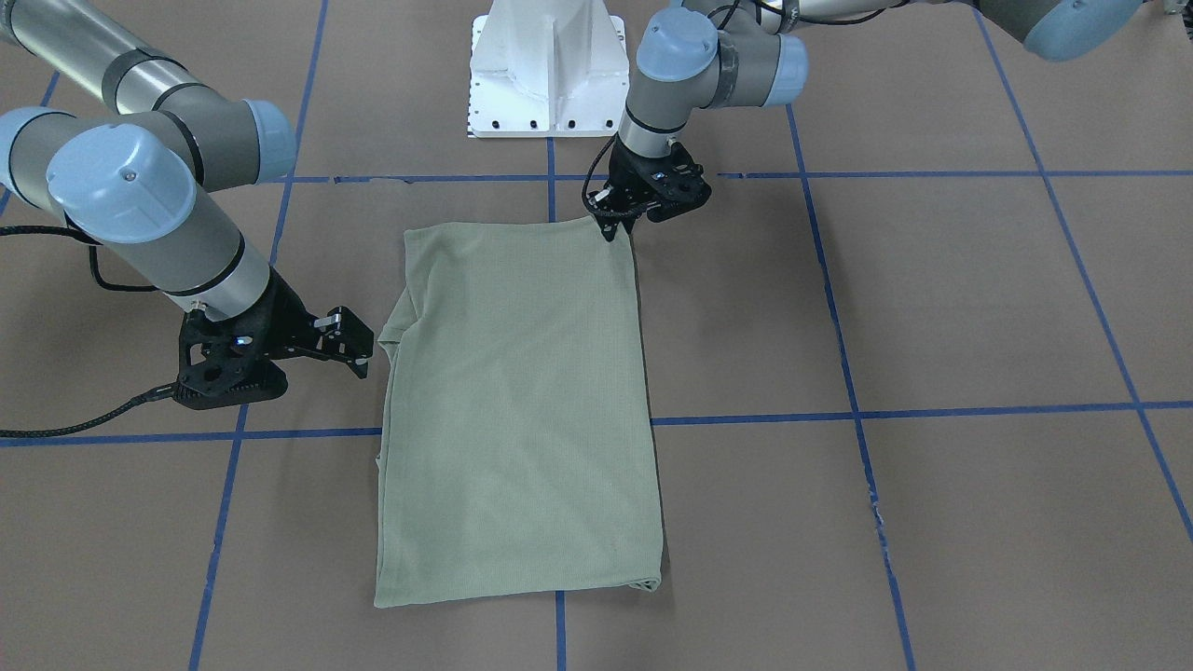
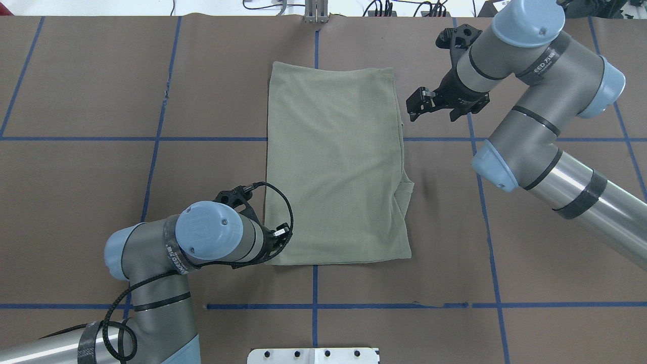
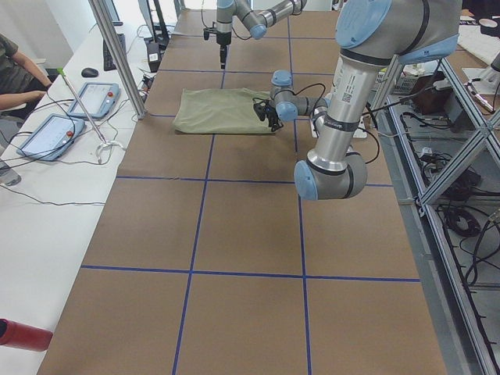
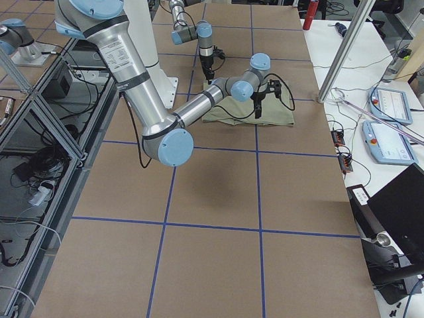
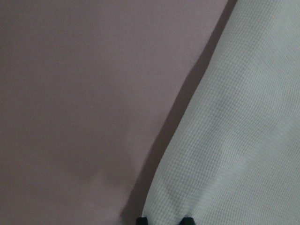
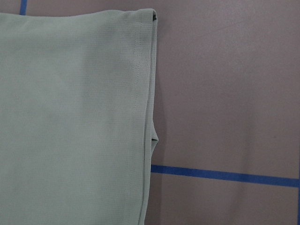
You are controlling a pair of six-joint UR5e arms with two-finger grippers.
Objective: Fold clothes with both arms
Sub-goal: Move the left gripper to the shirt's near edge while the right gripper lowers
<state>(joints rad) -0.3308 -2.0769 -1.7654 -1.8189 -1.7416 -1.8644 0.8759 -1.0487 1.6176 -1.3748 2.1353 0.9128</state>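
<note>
**Desk:** Pale sage-green knit shirt (image 1: 522, 401), where is it?

**Me:** I see it folded into a long rectangle, flat on the brown table (image 1: 932, 298). It lies straight out from the white metal pedestal base (image 1: 545, 79), one short edge close to that base.

**Desk:** Arms?

**Me:** My silver-grey left arm (image 1: 671, 84) drops down just in front of the base. The silver-grey right arm (image 1: 158, 224) comes in farther out, on the robot's right.

**Desk:** Grippers?

**Me:** The black left gripper (image 1: 613, 226) points down onto the shirt corner nearest the base. My wrist view shows two dark fingertips (image 5: 140, 220) at the cloth, but whether they pinch it I cannot tell. The black right gripper (image 1: 359, 343) hovers farther from the base, fingers spread, holding nothing.
</note>
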